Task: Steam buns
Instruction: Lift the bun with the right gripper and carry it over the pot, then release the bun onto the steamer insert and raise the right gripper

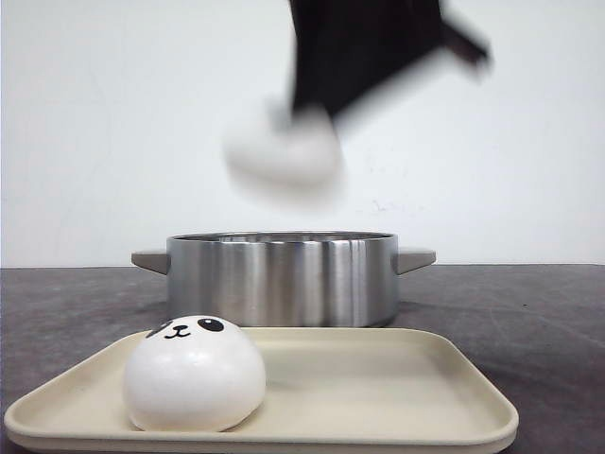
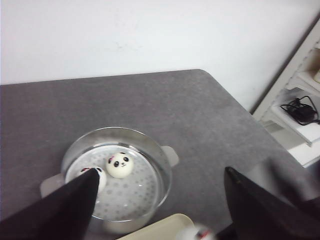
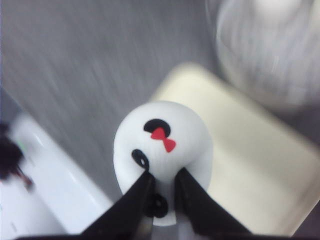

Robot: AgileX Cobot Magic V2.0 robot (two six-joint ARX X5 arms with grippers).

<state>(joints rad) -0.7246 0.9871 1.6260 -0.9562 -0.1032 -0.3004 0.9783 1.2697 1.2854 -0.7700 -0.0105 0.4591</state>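
- Desk (image 1: 567, 312): dark grey, matte, faintly mottled surface with a rounded corner in the left wrist view.
- Pot (image 1: 282, 280): brushed stainless steel, cylindrical, with two stubby side handles; a perforated steamer plate (image 2: 132, 192) lies flat inside it.
- Tray (image 1: 378, 378): cream, smooth, rectangular with rounded corners and a low raised rim; it lies on the desk just in front of the pot.
- Bun on the tray (image 1: 194, 373): smooth white dome with black ears, oval eyes, small nose and smile; it sits at the tray's left end, well apart from both sets of fingers.
- Buns in the pot: one (image 2: 120, 165) sits face up near the middle of the steamer plate; a second (image 2: 98, 176) is beside it, partly hidden behind a left finger.
- Held bun (image 3: 162, 150): white, glossy, with a red bow by one black ear; it appears motion-blurred in the air above the pot in the front view.
- Right gripper (image 3: 162, 192): dark fingers clamped on the held bun.
- Left gripper (image 2: 160, 205): dark wedge-shaped fingers set wide apart, holding nothing, above the desk near the pot.
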